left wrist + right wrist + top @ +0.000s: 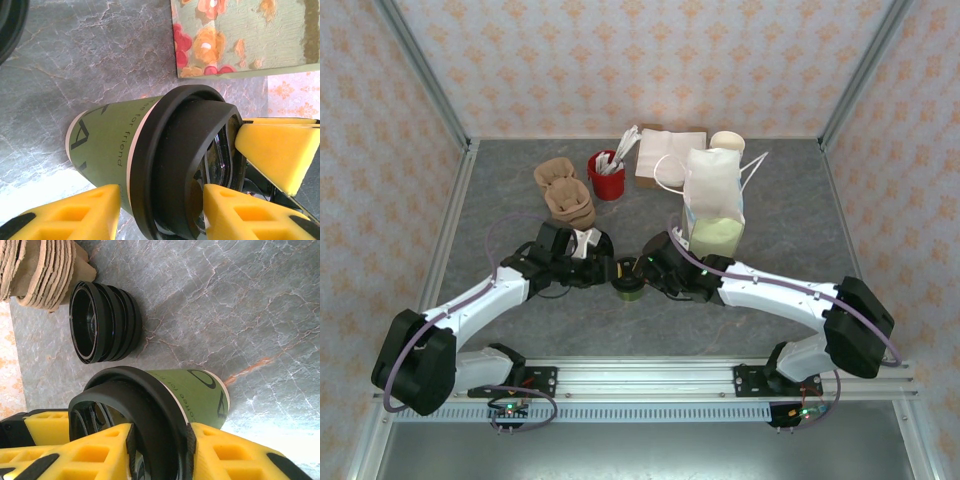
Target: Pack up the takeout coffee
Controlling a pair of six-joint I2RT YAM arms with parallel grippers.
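- The takeout coffee [628,290], an olive-green paper cup under a black lid, stands upright on the grey marbled table [520,330]. It is in the middle of the table, toward the near side, between the two arm tips.
- The right gripper [648,272] reaches in from the right. In the right wrist view [161,442] its yellow fingers [235,455] are clamped on the rim of the black lid, with the dark pads pressed against it on both sides.
- The left gripper [605,268] comes in from the left. In the left wrist view [160,200] its two yellow fingers [75,215] straddle the top of the cup, one against the green wall and the other against the lid, so it appears closed on the cup.
- A third yellow fingertip, the other arm's, rests against the top of the lid on the right of that same view.
- A stack of loose black lids [105,322] lies on the table just beyond the cup, beside the brown cardboard cup carriers [565,195].
- The white paper bag [712,195] stands upright just right of and beyond the cup, and is far taller than it.
- A red cup of packets [607,175] stands at the far middle.
- White napkins [670,155] and a stack of cream cups [728,142] sit by the back wall.
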